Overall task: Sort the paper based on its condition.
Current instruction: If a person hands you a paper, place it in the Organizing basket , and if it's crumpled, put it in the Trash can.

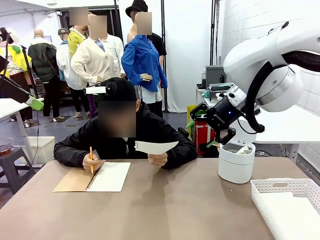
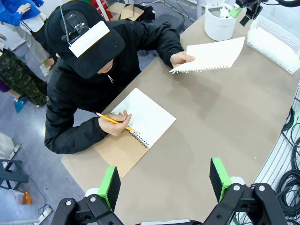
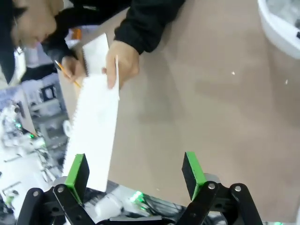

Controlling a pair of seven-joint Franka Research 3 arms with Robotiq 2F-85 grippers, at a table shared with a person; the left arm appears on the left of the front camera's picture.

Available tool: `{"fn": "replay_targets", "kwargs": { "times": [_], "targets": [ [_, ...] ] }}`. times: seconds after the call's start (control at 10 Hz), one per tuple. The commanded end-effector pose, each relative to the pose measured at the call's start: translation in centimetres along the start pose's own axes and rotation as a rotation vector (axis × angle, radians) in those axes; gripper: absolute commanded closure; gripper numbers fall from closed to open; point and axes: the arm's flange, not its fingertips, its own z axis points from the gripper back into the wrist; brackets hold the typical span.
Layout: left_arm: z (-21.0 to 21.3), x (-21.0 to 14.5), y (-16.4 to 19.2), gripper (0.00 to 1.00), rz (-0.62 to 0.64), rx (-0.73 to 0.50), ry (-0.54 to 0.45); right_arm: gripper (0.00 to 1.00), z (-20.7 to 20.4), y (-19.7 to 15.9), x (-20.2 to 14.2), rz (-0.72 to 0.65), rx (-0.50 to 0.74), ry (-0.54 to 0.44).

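The person at the far side holds up a smooth white sheet of paper (image 1: 156,147) (image 2: 213,55) (image 3: 96,126) in one hand, one edge ragged. My right gripper (image 1: 223,140) (image 3: 135,169) hangs open in the air to the left of a white round bin (image 1: 236,162) (image 2: 219,22), nothing between its green pads. Crumpled white paper (image 1: 241,149) lies inside that bin. In the left wrist view my left gripper (image 2: 164,180) stands open high over the table's near edge, empty and well apart from the sheet.
A spiral notebook (image 1: 92,177) (image 2: 140,123) lies open in front of the person, whose other hand holds a pencil (image 2: 112,120) on it. A white slotted basket (image 1: 287,200) (image 2: 276,40) sits at the front right corner. Bare brown tabletop (image 1: 175,205) spreads between them.
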Motion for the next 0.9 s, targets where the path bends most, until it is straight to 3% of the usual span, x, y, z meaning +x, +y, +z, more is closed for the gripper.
{"fn": "replay_targets", "kwargs": {
  "times": [0.0, 0.5, 0.6, 0.8],
  "targets": [
    [0.0, -0.1, 0.1, 0.00, 0.003, 0.003, -0.004, 0.00, 0.2, 0.2, -0.4, 0.054, -0.039, 0.027],
    [0.0, -0.1, 0.1, 0.00, 0.003, 0.003, -0.004, 0.00, -0.1, 0.2, -0.5, 0.034, -0.026, 0.020],
    [0.0, -0.1, 0.1, 0.00, 0.003, 0.003, -0.004, 0.00, -0.7, -0.7, 1.4, -0.110, 0.077, 0.029],
    [0.0, -0.1, 0.1, 0.00, 0.003, 0.003, -0.004, 0.00, -3.5, -2.4, 4.0, -0.270, 0.141, 0.068]
  ]
}}
